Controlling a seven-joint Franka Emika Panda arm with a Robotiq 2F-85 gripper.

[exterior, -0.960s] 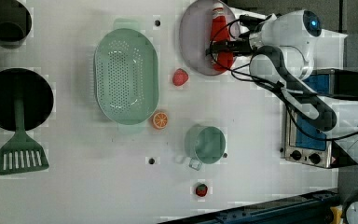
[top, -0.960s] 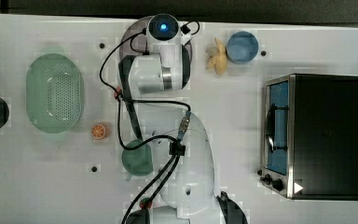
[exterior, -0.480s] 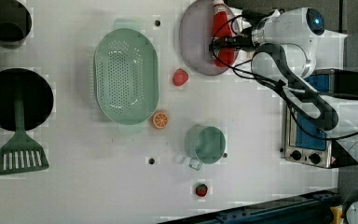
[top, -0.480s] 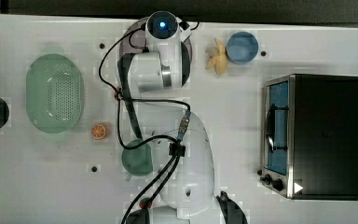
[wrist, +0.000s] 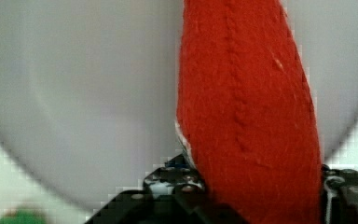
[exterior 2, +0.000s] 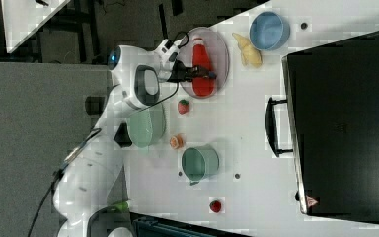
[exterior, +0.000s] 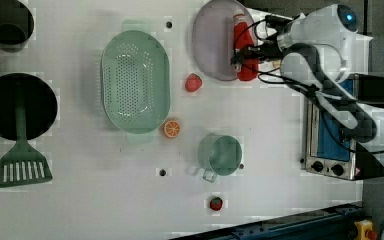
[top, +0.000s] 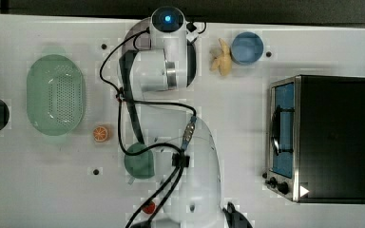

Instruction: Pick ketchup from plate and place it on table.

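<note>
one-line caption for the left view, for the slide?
Gripper closed on the ketchup bottle just above the lilac-grey plate.

basket [exterior: 135,81] | mug [exterior: 221,155] | 2 strawberries [exterior: 193,82] | toaster oven [top: 321,138] | spatula [exterior: 22,161]

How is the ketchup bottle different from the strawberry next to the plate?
The ketchup bottle is long, while the strawberry is small and round. The ketchup bottle is held just above the plate; the strawberry sits on the table beside it. The claw is shut on the ketchup bottle; nothing touches the strawberry. Both are red.
</note>
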